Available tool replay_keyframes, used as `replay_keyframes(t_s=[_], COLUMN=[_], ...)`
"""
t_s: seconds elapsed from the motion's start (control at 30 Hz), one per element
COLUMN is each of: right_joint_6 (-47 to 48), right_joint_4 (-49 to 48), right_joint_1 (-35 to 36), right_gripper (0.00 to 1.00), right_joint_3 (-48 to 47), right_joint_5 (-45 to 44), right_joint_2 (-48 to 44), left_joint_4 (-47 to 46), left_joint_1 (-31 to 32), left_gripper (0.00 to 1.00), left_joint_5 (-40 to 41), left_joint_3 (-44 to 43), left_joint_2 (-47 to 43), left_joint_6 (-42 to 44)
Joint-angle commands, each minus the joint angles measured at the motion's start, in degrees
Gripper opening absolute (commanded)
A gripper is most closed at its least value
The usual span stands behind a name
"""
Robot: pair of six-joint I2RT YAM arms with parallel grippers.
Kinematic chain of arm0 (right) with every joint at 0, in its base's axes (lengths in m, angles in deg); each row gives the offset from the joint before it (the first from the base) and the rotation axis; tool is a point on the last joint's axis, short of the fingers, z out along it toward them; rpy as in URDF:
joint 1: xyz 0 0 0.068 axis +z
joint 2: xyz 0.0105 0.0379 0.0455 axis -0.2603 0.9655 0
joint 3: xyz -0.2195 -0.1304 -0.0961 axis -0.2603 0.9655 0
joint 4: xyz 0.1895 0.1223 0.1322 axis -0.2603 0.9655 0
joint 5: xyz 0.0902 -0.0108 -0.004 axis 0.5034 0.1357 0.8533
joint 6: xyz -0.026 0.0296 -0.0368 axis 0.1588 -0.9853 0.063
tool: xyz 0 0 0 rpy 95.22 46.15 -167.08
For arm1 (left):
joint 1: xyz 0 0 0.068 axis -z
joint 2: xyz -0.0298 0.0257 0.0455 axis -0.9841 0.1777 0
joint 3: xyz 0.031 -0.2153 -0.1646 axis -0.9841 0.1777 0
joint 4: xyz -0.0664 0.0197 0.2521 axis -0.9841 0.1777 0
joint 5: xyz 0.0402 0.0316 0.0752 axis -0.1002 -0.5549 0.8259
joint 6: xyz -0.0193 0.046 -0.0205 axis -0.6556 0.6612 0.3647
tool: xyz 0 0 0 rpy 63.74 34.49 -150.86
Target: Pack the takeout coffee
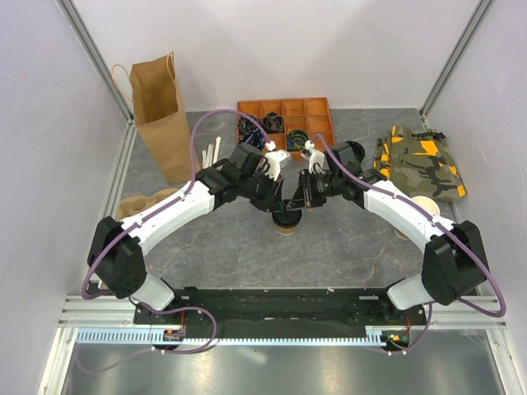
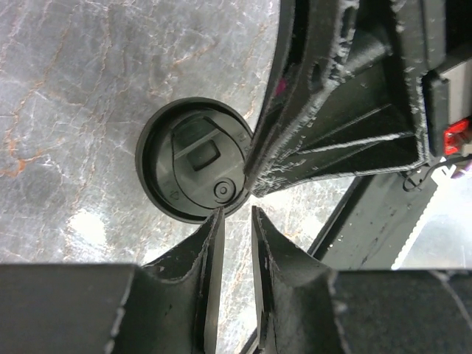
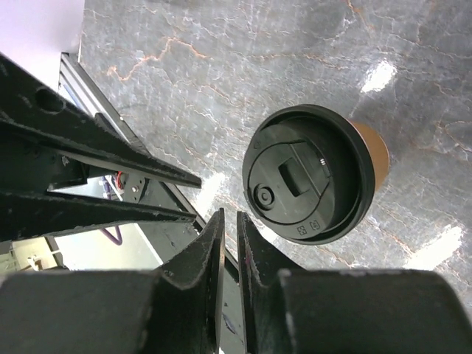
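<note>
The tan kraft-paper takeout coffee (image 1: 287, 222), capped by a round, ridged black plastic lid, stands upright on the veined grey table (image 1: 346, 255), with the left gripper (image 2: 236, 217) and right gripper (image 3: 229, 219) close beside its rim, jaws nearly pressed together, pinching nothing.

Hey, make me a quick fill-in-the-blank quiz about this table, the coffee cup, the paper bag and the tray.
1. The lid on the coffee cup is ____ in colour.
2. The paper bag at the table's far left is not lying down; it stands ____.
3. The compartment tray beyond the arms is ____ in colour.
Missing words: black; upright; orange.
</note>
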Motion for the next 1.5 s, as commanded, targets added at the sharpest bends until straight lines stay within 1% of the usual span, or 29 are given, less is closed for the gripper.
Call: replay_keyframes(t_s=[0.0, 0.27, 0.4, 0.57, 0.67, 0.7, 0.77, 0.8, 0.87, 0.9, 0.93, 0.97, 1.0, 1.03, 1.07, 1.1, 1.13, 1.17, 1.2, 1.23, 1.27, 1.3, 1.33, 1.37, 1.4, 1.47], right_joint_6=[1.05, 0.97, 1.14, 0.70, 0.96, 1.14, 1.75, 1.84, 2.72, 3.42, 4.29, 6.04, 7.02, 7.81, 9.99, 10.97, 11.77, 12.38, 12.21, 12.21, 12.13, 12.04, 12.30, 12.65, 13.00, 13.18], right_joint_4=[-0.04, -2.41, -2.50, -2.24, -1.80, -1.54, -0.84, -0.49, 0.22, 0.57, 0.83, 1.97, 2.59, 3.29, 4.86, 5.84, 6.63, 7.51, 7.52, 7.26, 7.08, 6.73, 6.29, 5.76, 5.41, 4.36], right_joint_1=[-0.45, -2.22, -2.30, -2.22, -2.30, -2.30, -2.31, -2.22, -2.22, -2.13, -2.22, -2.13, -2.04, -1.87, -0.99, -0.29, 0.33, 1.46, 1.65, 1.82, 2.00, 2.26, 2.61, 3.75, 4.54, 7.00], right_gripper=[0.18, 0.17, 0.17, 0.17, 0.19, 0.20, 0.24, 0.26, 0.33, 0.37, 0.46, 0.53, 0.57, 0.65, 0.69, 0.71, 0.74, 0.75, 0.76, 0.81, 0.82, 0.89, 0.95, 0.98, 0.98, 0.98], right_joint_3=[-2.11, 0.07, 2.19, 0.01, -2.02, -2.63, -4.91, -5.62, -7.29, -7.65, -7.74, -8.09, -8.00, -7.92, -7.74, -7.48, -7.21, -6.17, -5.29, -3.10, -1.95, -0.89, 1.12, 1.92, 2.71, 4.74], right_joint_5=[-1.38, -2.35, -2.00, -0.94, -0.07, 0.29, 0.90, 1.51, 1.96, 1.70, 1.17, 0.47, -0.23, -2.85, -4.61, -6.89, -10.83, -12.87, -14.20, -15.08, -15.18, -15.35, -15.35, -16.14, -17.10, -20.78], right_joint_2=[1.67, 7.12, 8.10, 7.13, 6.35, 6.17, 5.12, 4.59, 2.75, 1.96, 1.34, 0.03, -0.51, -1.04, -1.74, -2.09, -2.44, -3.23, -3.76, -4.90, -5.43, -6.04, -7.01, -7.45, -7.80, -8.33], left_joint_4=[-1.33, -3.88, -4.15, -4.50, -4.50, -4.50, -4.06, -3.37, -1.79, -1.51, -1.43, -0.99, -0.81, -0.64, -0.46, 0.33, 0.59, 0.68, -0.71, -1.77, -3.26, -6.58, -8.35, -9.93, -12.65, -14.77], left_joint_1=[0.25, 0.25, -0.10, -0.45, -0.45, -0.54, -0.63, -0.89, -1.94, -2.47, -3.00, -4.22, -4.93, -5.63, -6.77, -7.13, -7.48, -7.66, -7.66, -7.75, -7.66, -7.66, -7.75, -7.75, -7.92, -7.92], left_gripper=[0.29, 0.28, 0.27, 0.27, 0.30, 0.34, 0.40, 0.46, 0.51, 0.56, 0.59, 0.61, 0.67, 0.69, 0.72, 0.83, 0.84, 0.84, 0.86, 0.86, 0.87, 0.88, 0.88, 0.88, 0.88, 0.88], left_joint_5=[-2.02, -1.75, -1.66, -2.63, -3.95, -4.73, -5.27, -5.88, -6.84, -8.07, -8.43, -8.61, -9.13, -9.40, -8.79, -7.83, -6.60, -3.89, -3.08, -2.72, -2.89, -3.33, -3.77, -4.64, -5.44, -6.67], left_joint_3=[-0.74, 3.57, 4.71, 4.89, 3.05, 1.83, 0.68, -0.72, -1.70, -1.53, -1.27, -0.83, 0.39, 1.10, 1.81, 3.55, 4.70, 6.28, 10.38, 12.77, 15.15, 20.04, 22.27, 24.29, 27.18, 29.22], left_joint_2=[0.32, 3.82, 5.06, 4.01, 2.00, 1.38, -0.82, -1.35, -3.28, -4.15, -5.03, -6.96, -8.02, -8.81, -11.00, -11.98, -13.20, -15.91, -17.59, -19.09, -20.50, -23.38, -24.37, -25.51, -26.39, -26.75], left_joint_6=[-2.05, -2.23, -2.14, -2.49, -2.49, -2.40, -2.23, -1.88, -2.14, -2.40, -3.01, -3.54, -3.89, -4.59, -4.86, -5.30, -5.65, -6.00, -7.40, -7.94, -8.64, -10.21, -11.01, -11.97, -13.46, -14.70])
